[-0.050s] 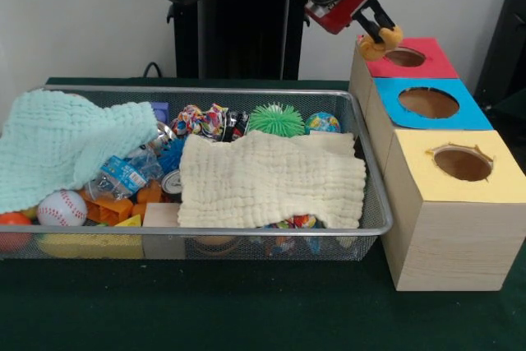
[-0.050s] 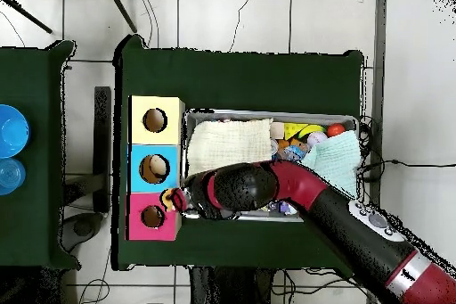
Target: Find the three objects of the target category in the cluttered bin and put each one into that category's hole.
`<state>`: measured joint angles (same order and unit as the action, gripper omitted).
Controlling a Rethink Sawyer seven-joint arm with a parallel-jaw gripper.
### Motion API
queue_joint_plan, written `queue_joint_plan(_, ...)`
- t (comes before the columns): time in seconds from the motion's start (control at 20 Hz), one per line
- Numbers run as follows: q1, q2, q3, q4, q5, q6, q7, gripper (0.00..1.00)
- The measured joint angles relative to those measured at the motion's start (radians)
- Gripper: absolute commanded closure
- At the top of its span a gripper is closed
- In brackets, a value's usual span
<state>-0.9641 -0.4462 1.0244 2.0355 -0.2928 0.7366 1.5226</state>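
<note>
My gripper (image 1: 379, 30) is shut on a small yellow-orange object (image 1: 381, 42), held just above the near-left edge of the red-topped box (image 1: 431, 63), beside its round hole (image 1: 404, 57). From overhead the gripper (image 2: 175, 200) and the object (image 2: 166, 198) sit at the rim of the red box (image 2: 138, 227), next to its hole (image 2: 153, 217). The blue box (image 1: 472, 113) and the yellow box (image 1: 501, 182) stand in a row with it. The wire bin (image 1: 246, 90) lies to the left, full of toys partly hidden under two cloths.
A mint cloth (image 1: 66, 150) covers the bin's left part and a cream cloth (image 1: 271, 178) its right part. A baseball (image 1: 62, 208), a green spiky ball (image 1: 275, 118) and a blue patterned ball (image 1: 322, 123) show. Something pale lies inside the blue box's hole (image 2: 156, 168).
</note>
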Motion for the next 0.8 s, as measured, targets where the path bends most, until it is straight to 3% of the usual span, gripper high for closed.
queue_joint_plan(0.8, 0.031, 0.079, -0.003, 0.064, -0.028, 0.000, 0.000, 1.00)
